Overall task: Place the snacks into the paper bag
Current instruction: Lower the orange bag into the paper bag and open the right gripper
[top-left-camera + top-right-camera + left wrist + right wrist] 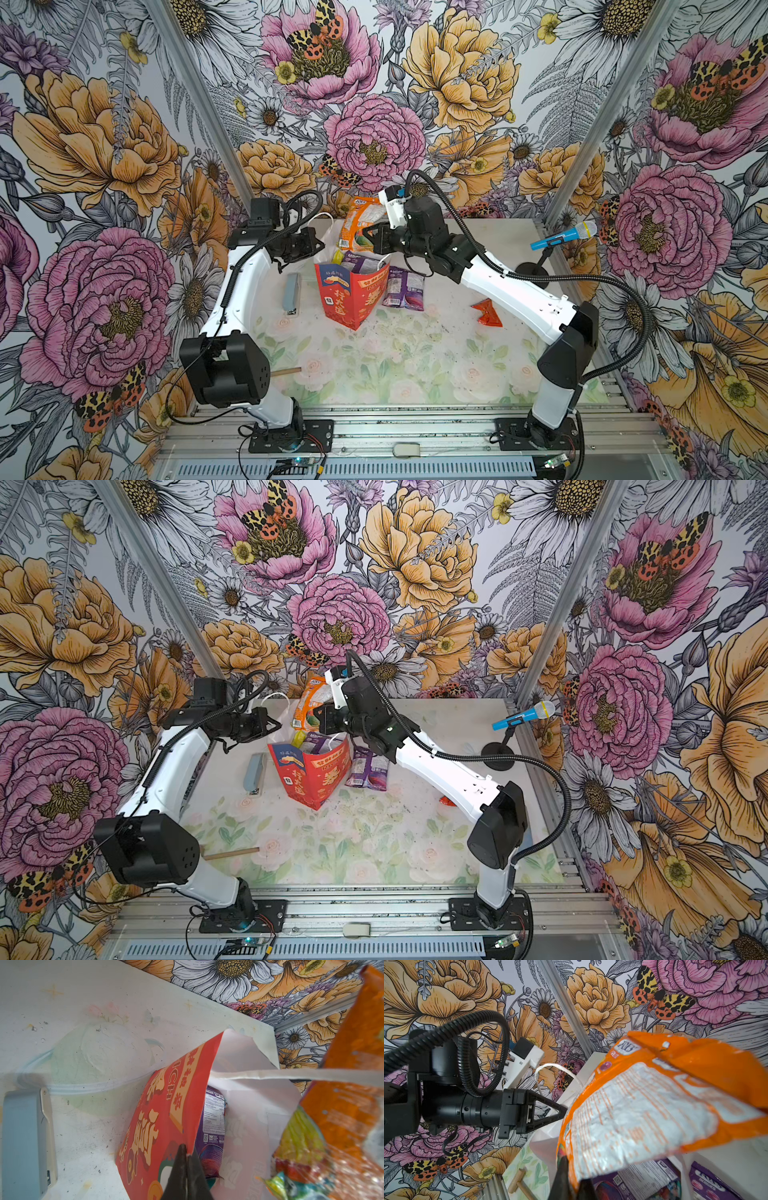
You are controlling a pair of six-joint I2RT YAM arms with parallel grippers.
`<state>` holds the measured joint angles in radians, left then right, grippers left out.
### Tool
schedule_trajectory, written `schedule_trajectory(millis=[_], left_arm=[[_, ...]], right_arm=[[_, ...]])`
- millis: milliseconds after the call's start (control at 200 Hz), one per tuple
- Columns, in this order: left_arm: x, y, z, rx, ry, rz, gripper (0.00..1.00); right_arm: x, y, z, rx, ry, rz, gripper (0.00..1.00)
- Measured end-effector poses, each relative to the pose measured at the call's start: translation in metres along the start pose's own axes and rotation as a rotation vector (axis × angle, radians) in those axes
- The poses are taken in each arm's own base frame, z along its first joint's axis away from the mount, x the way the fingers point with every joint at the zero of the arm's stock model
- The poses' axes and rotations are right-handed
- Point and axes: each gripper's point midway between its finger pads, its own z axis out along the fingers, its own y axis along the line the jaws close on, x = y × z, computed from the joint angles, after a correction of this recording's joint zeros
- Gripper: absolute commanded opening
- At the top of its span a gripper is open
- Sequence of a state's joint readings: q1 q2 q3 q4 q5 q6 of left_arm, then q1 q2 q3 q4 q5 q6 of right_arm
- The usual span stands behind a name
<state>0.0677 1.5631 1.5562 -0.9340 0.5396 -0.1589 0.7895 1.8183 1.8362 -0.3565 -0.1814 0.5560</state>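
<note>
The red paper bag (pixel 349 296) (pixel 308 776) stands upright mid-table with its mouth open. My left gripper (pixel 321 245) (pixel 187 1152) is shut on the bag's rim (pixel 166 1105), holding the wall aside. My right gripper (pixel 368 237) (pixel 574 1171) is shut on the lower edge of an orange snack packet (pixel 358 222) (pixel 654 1105), which hangs just above and behind the bag's mouth. Inside the bag show a purple packet (pixel 362 262) (pixel 214 1126) and a yellow one (pixel 337 255). Another purple packet (pixel 405 289) lies right of the bag. A red-orange triangular packet (pixel 488 312) lies further right.
A blue-grey stapler lies left of the bag. A blue toy microphone (pixel 561 237) stands on a black stand at the back right. A wooden mallet (pixel 286 371) lies near the left arm's base. Floral walls close in the table.
</note>
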Motion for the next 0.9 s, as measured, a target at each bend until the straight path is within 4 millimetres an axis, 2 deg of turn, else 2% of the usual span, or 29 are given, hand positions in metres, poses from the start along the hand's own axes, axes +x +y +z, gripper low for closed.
schedule_trajectory(millis=[415,696,756,821,901], left_arm=[[0.0,0.0,0.0,0.0,0.0,0.0,0.0],[0.0,0.0,0.0,0.0,0.0,0.0,0.0],[0.0,0.0,0.0,0.0,0.0,0.0,0.0],[0.0,0.0,0.0,0.0,0.0,0.0,0.0],[0.0,0.0,0.0,0.0,0.0,0.0,0.0]], right_arm=[[0.041,0.013,0.024,-0.026,0.093,0.021,0.0],[0.048,0.011,0.029,-0.02,0.109,0.029,0.0],[0.048,0.01,0.029,-0.017,0.109,0.032,0.15],[0.048,0.009,0.029,-0.012,0.106,0.044,0.39],[0.046,0.009,0.029,-0.009,0.097,0.035,0.55]])
